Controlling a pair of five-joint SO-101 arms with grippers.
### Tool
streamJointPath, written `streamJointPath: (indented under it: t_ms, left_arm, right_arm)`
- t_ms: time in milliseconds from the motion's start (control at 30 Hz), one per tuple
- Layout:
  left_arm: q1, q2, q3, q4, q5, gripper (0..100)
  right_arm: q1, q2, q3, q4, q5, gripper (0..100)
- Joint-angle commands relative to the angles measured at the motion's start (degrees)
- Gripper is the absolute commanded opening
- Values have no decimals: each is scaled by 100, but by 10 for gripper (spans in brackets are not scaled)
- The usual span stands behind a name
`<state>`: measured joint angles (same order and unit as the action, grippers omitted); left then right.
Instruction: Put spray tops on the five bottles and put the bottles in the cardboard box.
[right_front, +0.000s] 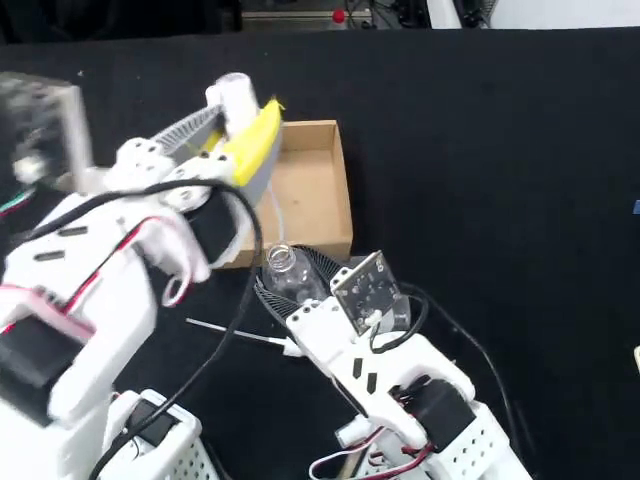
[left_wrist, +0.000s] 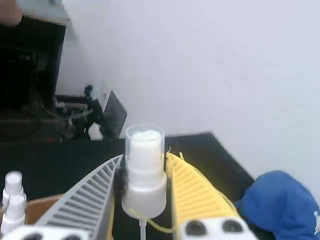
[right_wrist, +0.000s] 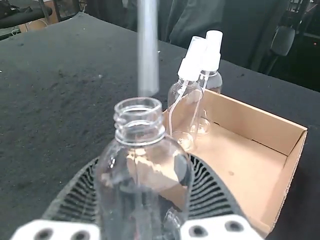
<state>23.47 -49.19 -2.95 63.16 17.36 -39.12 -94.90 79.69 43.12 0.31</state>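
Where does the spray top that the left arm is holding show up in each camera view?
High view: the spray top, clamped in the left gripper, overlaps the cardboard box's edge.
Left wrist view: it sits between the grey and yellow fingers.
Right wrist view: its blurred dip tube hangs above the open bottle's mouth.
Shared landmark: the cardboard box.

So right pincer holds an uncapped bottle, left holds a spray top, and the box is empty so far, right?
Not empty: the right wrist view shows two capped bottles standing in the cardboard box. The rest holds: right pincer on the uncapped bottle, left pincer on the spray top.
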Motion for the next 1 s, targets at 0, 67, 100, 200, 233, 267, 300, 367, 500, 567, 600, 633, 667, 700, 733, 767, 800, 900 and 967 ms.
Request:
streamJointPath:
  t_ms: [0,67,100,200,233,267,300,367,500,567,600,633,667,700,733,767,800,900,967]
  left_arm:
    - [31,-211,-488,-88,44,30]
    - [31,-211,-497,9,44,30]
    - [31,-211,-479,44,44,30]
    - [31,-211,-312,202,44,30]
    - [31,-229,-215,220,44,30]
    - [31,-237,-110,211,44,30]
    - [31,-237,-13,202,44,30]
    - [31,-211,207,202,44,30]
    - [22,-273,848,-185,44,30]
    - [31,-273,1068,-352,44,30]
    - [31,-273,1112,-378,44,30]
    - [40,-273,1147,-387,44,30]
    - [40,-273,1174,-387,44,30]
    - [40,-273,1174,-360,44,30]
    - [40,-273,1200,-343,44,30]
    - [40,-273,1270,-343,44,30]
    - [40,-273,1341,-343,44,32]
    - [40,-299,1525,-264,44,33]
    - [48,-440,1578,-9,44,34]
  right_arm:
    - [-44,-127,-48,-167,-9,11]
    - [-44,-127,-48,-167,-9,11]
    - [-44,-127,-48,-167,-9,11]
    - [-44,-127,-48,-167,-9,11]
    - [-44,-127,-48,-167,-9,11]
    - [-44,-127,-48,-167,-9,11]
    - [-44,-127,-48,-167,-9,11]
    - [-44,-127,-48,-167,-9,11]
    - [-44,-127,-48,-167,-9,11]
    - [-44,-127,-48,-167,-9,11]
    - [-44,-127,-48,-167,-9,11]
    - [-44,-127,-48,-167,-9,11]
    - [-44,-127,-48,-167,-9,11]
    - [-44,-127,-48,-167,-9,11]
    - [-44,-127,-48,-167,-9,11]
    - [-44,-127,-48,-167,-9,11]
    - [-44,-127,-48,-167,-9,11]
    - [-35,-127,-48,-167,-9,11]
    - [-35,-127,-48,-167,-9,11]
